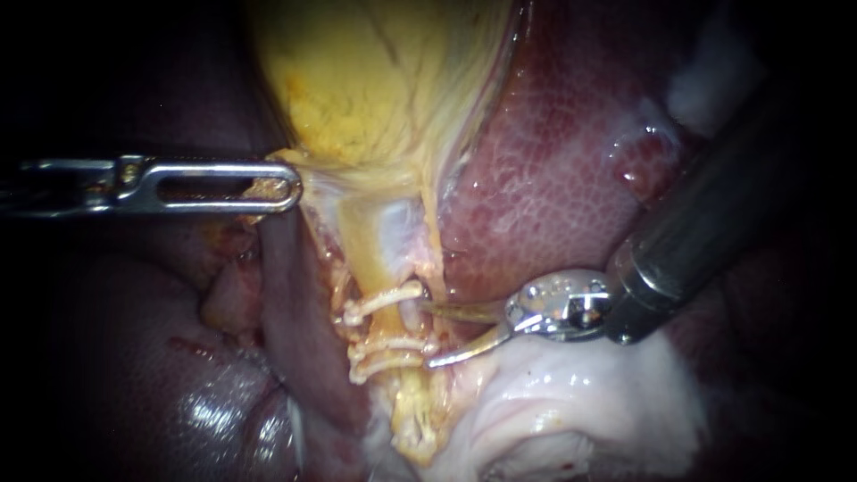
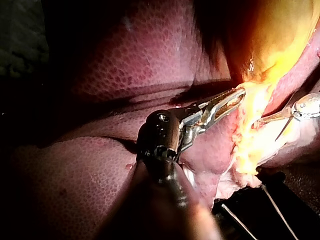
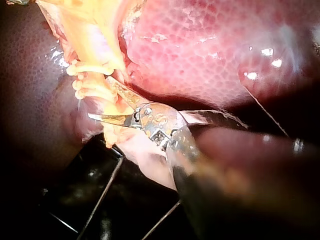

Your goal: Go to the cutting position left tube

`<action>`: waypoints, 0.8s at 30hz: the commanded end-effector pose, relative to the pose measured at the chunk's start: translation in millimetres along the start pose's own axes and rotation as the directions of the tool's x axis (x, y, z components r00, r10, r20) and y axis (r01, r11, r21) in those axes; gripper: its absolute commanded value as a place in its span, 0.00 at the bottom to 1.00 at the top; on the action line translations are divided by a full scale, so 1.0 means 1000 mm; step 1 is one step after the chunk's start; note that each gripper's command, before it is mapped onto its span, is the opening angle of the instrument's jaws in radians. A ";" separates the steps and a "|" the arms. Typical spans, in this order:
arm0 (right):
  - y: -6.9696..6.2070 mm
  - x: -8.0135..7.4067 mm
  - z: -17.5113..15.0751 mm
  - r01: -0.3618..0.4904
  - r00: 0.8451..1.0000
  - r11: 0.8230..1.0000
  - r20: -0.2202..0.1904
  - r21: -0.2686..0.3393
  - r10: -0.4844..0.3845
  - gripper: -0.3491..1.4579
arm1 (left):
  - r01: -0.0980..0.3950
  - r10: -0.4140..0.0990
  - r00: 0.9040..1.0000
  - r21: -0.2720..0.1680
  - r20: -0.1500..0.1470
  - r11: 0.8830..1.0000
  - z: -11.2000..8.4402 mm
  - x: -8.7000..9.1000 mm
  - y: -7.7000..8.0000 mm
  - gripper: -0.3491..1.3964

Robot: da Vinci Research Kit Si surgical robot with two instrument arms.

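The yellow gallbladder (image 1: 375, 80) hangs above a pale tube (image 1: 370, 241) that runs down the middle. One white clip (image 1: 384, 299) crosses the tube, and two more clips (image 1: 386, 353) sit close together just below it. My right instrument (image 1: 428, 335) comes in from the right with its thin blades open, tips just right of the tube, level with the gap between the upper and lower clips. In the right wrist view the blades (image 3: 99, 98) lie beside the clips (image 3: 92, 75). My left instrument (image 1: 268, 183) is shut on tissue at the gallbladder's lower edge and holds it to the left.
Red liver (image 1: 553, 178) lies right of the tube and dark liver (image 1: 134, 357) on the left. Pale whitish tissue (image 1: 571, 393) sits under my right instrument. Thin threads (image 3: 100, 200) cross the dark base near the tube's end.
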 end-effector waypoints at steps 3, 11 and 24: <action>0.0009 -0.0003 0.0007 -0.010 1.000 1.000 0.004 0.007 0.010 0.93 | 0.001 -0.001 1.000 -0.001 0.003 1.000 0.0000 0.0000 -0.0002 0.00; 0.0027 0.0004 0.0022 -0.016 1.000 1.000 -0.019 0.014 0.016 0.93 | 0.001 -0.001 1.000 -0.003 0.004 1.000 0.0000 0.0001 -0.0005 0.00; 0.0017 0.0019 0.0039 -0.041 0.993 0.977 -0.098 0.207 0.062 0.89 | 0.000 0.000 1.000 -0.002 0.004 1.000 0.0001 0.0001 0.0000 0.00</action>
